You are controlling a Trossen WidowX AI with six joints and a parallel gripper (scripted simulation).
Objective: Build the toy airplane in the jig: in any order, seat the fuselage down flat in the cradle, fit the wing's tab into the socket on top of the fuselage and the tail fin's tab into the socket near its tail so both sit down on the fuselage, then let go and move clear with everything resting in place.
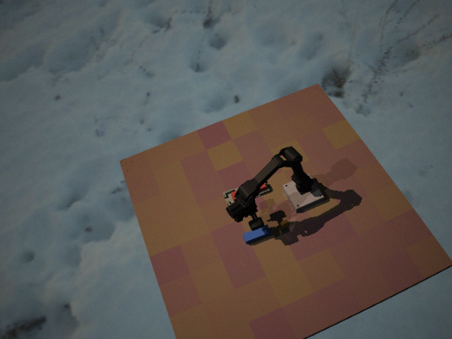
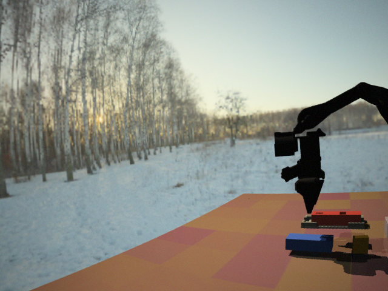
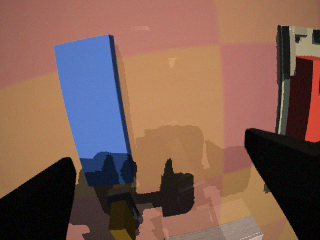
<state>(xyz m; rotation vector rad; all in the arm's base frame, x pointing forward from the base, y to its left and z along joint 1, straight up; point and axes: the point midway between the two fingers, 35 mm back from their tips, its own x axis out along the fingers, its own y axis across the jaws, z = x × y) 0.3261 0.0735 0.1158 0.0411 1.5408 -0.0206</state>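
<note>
The red fuselage (image 1: 263, 187) (image 2: 335, 219) (image 3: 314, 100) lies in the grey cradle (image 1: 227, 197) (image 2: 308, 224) (image 3: 303, 48) and looks level; the sockets on its top show empty in the exterior view. The blue wing (image 1: 255, 235) (image 2: 304, 243) (image 3: 92, 100) lies on the table beside the cradle. The yellow tail fin (image 1: 284, 224) (image 2: 360, 245) (image 3: 121, 224) stands near one end of the wing, in shadow. My gripper (image 2: 309, 211) (image 3: 160, 152) is wide open and empty, above the table between wing and cradle. The tabs of wing and fin are not visible.
The arm's pale base plate (image 1: 292, 197) (image 3: 220, 232) is close to the cradle's end and the tail fin. The arm's shadow falls over the fin and one end of the wing. The patchwork table (image 1: 182, 219) (image 2: 188, 250) ends at snow.
</note>
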